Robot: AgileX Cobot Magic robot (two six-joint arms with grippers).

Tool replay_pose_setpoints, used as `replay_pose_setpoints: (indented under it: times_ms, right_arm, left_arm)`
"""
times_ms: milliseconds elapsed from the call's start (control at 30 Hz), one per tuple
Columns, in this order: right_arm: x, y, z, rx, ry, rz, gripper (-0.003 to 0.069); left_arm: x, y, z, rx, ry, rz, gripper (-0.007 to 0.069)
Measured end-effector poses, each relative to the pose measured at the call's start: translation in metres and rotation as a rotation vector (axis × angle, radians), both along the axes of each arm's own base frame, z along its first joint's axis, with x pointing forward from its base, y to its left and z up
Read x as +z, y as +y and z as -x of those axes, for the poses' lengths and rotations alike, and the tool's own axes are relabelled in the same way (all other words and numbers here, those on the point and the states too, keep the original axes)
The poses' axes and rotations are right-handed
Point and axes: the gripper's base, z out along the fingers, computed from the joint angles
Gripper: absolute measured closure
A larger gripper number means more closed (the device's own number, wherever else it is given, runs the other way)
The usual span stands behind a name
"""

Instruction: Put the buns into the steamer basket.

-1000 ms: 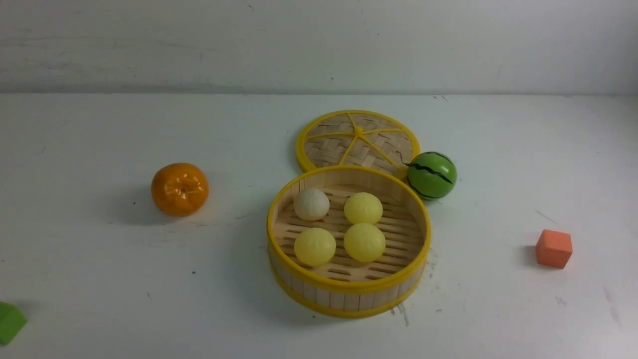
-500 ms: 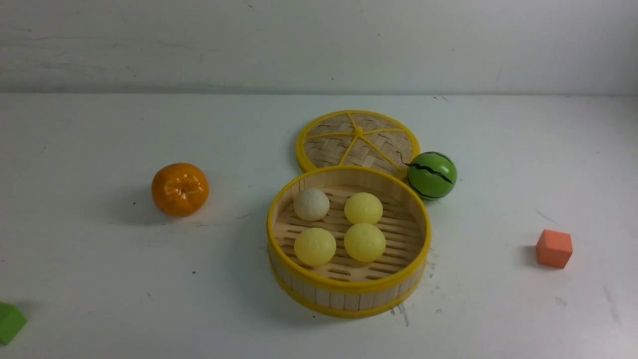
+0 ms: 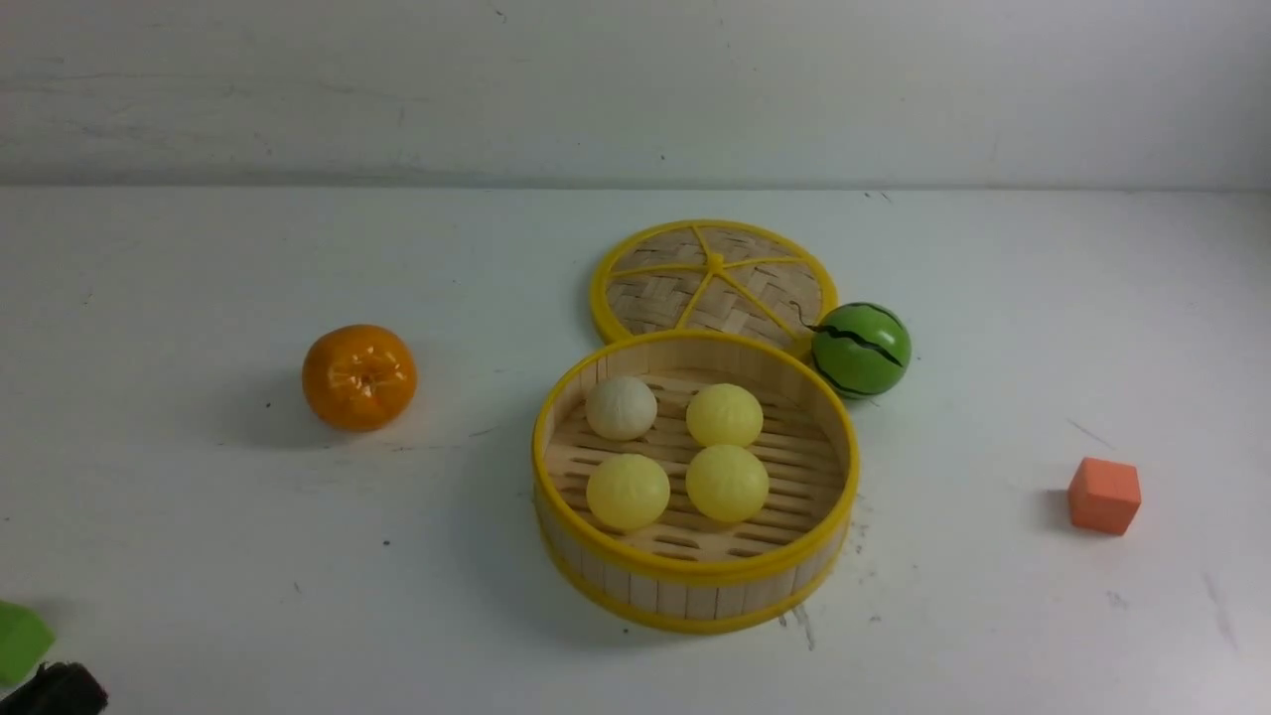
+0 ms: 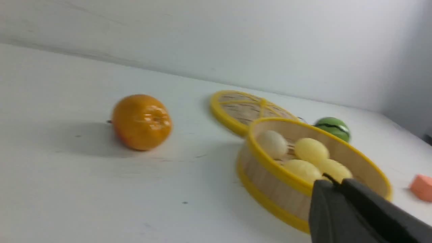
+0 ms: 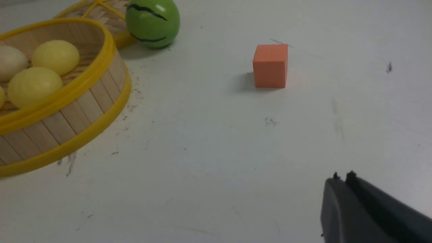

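Buns (image 3: 675,454), all four, sit inside the steamer basket (image 3: 695,586) at the middle of the table (image 3: 199,546), in front of its lid (image 3: 713,278). No readable writing shows anywhere. Left gripper (image 4: 332,182) and right gripper (image 5: 342,177) both have jaws pressed together, holding nothing.

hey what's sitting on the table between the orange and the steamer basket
Nothing: in the front view the stretch of white table between the orange and the steamer basket is bare except faint scuff marks.
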Motion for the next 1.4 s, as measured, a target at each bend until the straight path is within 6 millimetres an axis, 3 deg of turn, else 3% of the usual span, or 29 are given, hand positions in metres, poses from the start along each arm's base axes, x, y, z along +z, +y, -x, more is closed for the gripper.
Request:
replay_pose_setpoints:
  times_ms: [167,267,1400]
  right_arm:
    - [0.000,0.000,0.000,0.000,0.000,0.000,0.0643]
    - [0.000,0.000,0.000,0.000,0.000,0.000,0.0640]
    - [0.000,0.000,0.000,0.000,0.000,-0.003,0.0606]
  left_arm:
    - [-0.027,0.000,0.002,0.038,0.241,-0.040,0.0638]
    - [-0.033,-0.001,0.004,0.024,0.299,-0.049,0.0638]
    - [-0.033,-0.001,0.004,0.021,0.304,-0.042,0.0638]
